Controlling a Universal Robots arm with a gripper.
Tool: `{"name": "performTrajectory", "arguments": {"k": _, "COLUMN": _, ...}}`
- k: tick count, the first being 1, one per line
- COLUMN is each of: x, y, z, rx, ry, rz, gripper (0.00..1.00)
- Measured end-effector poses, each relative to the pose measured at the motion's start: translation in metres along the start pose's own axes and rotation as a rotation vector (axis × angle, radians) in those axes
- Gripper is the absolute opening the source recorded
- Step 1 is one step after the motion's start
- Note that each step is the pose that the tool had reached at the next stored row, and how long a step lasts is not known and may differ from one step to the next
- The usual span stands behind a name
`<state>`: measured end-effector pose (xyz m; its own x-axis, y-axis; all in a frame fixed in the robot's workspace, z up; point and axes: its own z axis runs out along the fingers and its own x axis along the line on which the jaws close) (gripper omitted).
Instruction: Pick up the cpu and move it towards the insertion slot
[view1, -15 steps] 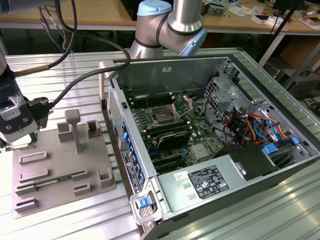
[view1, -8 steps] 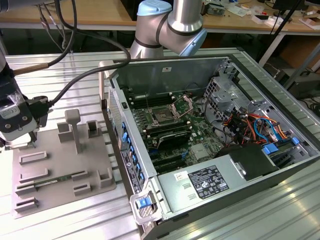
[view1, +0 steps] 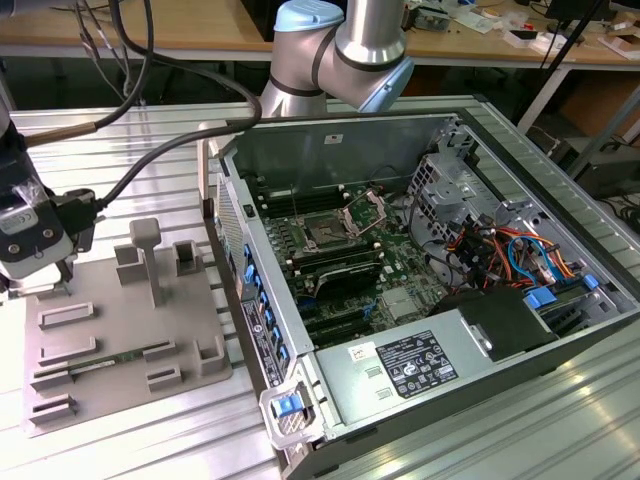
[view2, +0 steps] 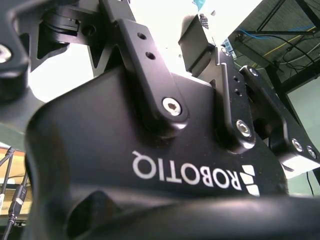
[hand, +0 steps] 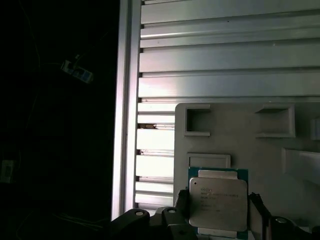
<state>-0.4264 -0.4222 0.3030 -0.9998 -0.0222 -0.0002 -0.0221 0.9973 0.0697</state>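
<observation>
The pincer hangs low over the tray at the exterior view's far left. It grips the cpu. The second wrist view gives its black body and linkages close up against a bright ceiling. The first wrist view shows the cpu, silvery top up with a green rim, right at the pincer's black links and over the tray's pale surface; it is lifted. In the exterior view the pincer body hides the cpu.

The tray is grey, with raised blocks and shallow grooves; a thin green strip lies in one near groove. It sits on a ribbed metal table.

To the exterior view's right lies the open case. Inside it, on a green board, is the slot, dark-centred, its bright bracket tilted up, well apart from the pincer. Nearer sits a grey box, with coloured wires to its right.
</observation>
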Motion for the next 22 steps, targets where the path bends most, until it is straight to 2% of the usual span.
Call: {"name": "performTrajectory", "arguments": {"k": 22, "x": 0.0, "y": 0.0004, "z": -0.0065, "rx": -0.0001, "ry": 0.0, "rz": 0.0, "gripper": 0.55}}
